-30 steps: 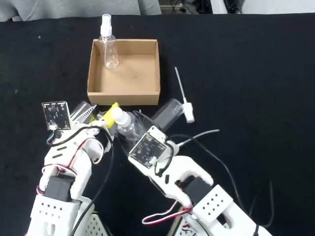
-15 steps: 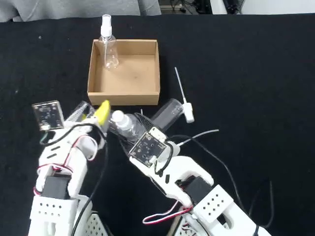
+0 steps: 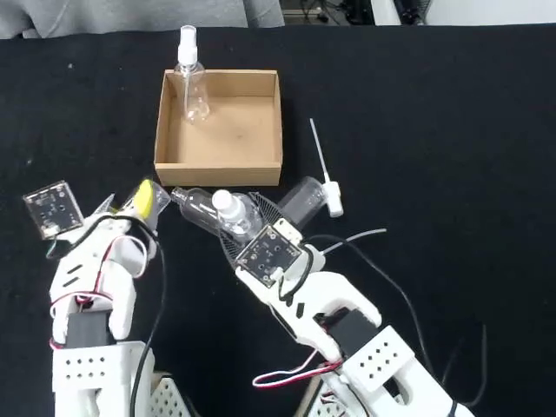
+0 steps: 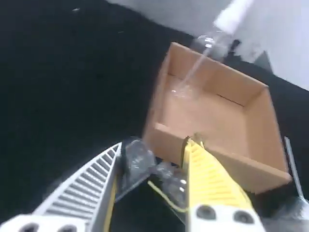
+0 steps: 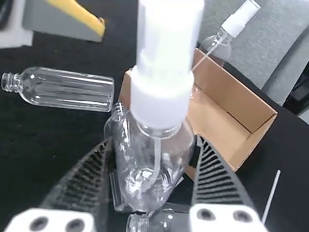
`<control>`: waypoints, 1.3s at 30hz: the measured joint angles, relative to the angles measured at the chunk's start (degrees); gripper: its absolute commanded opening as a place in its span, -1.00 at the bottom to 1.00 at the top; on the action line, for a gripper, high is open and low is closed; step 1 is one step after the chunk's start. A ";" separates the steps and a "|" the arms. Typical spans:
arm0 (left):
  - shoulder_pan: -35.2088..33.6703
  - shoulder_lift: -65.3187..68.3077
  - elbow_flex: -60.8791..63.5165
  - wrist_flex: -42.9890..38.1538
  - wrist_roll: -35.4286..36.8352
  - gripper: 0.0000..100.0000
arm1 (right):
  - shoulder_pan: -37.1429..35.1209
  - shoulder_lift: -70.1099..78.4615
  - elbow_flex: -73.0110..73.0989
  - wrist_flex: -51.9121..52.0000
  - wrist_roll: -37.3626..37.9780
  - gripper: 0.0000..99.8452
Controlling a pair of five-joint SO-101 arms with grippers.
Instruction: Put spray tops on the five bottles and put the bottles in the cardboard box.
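One capped bottle (image 3: 195, 95) is seen standing upright in the far corner of the cardboard box (image 3: 217, 174), on the left arm's side, w/ its spray head above the rim.

R arm: the right gripper (image 5: 153, 141) is clenched on a held bottle (image 5: 145, 164). The clear body is pinched between both black fingers and a white spray top (image 5: 164, 63) is seated on the neck. In the high view this bottle (image 3: 228, 208) is placed just in front of the box's near wall, outside the box, approx. at the wall's middle.

L arm: the left gripper (image 4: 153, 145) is released, w/ the yellow and white fingers spread and nothing gripped. In the high view it (image 3: 130, 198) is found near the box's near corner on the left arm's side, apart from the box.

A bare bottle (image 3: 195, 207) is laid on its side on the table (image 3: 434, 130) between the two grippers, w/ no top fitted and its open neck pointed toward the left gripper's yellow finger. It is seen from the right wrist too (image 5: 63, 89).

A second bare bottle (image 3: 300, 195) is laid by the box's other near corner, next to the R arm. A loose spray top (image 3: 333, 198) is laid just beside it, w/ its thin tube stretched along the table beside the box's side wall.
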 measured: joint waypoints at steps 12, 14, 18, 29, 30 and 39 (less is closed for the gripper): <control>-6.42 0.00 2.81 0.00 0.09 -0.62 | 0.09 -19.87 0.00 15.30 0.09 -0.77; -6.51 0.00 3.43 0.00 0.09 -0.62 | 0.09 -23.65 0.00 17.76 0.00 -0.77; -6.42 0.00 4.40 0.00 -0.18 -0.62 | 0.09 -27.52 0.00 21.27 0.09 -0.77; -6.42 0.00 4.92 0.00 -5.01 -0.62 | 0.09 -27.52 -3.60 22.77 0.09 -0.77; -6.42 0.00 5.10 0.00 -5.19 -0.62 | 0.09 -27.52 -4.48 22.77 0.09 -0.77; -6.42 0.00 5.27 0.00 -5.36 -0.62 | 0.09 -27.52 -13.63 22.77 0.09 -0.77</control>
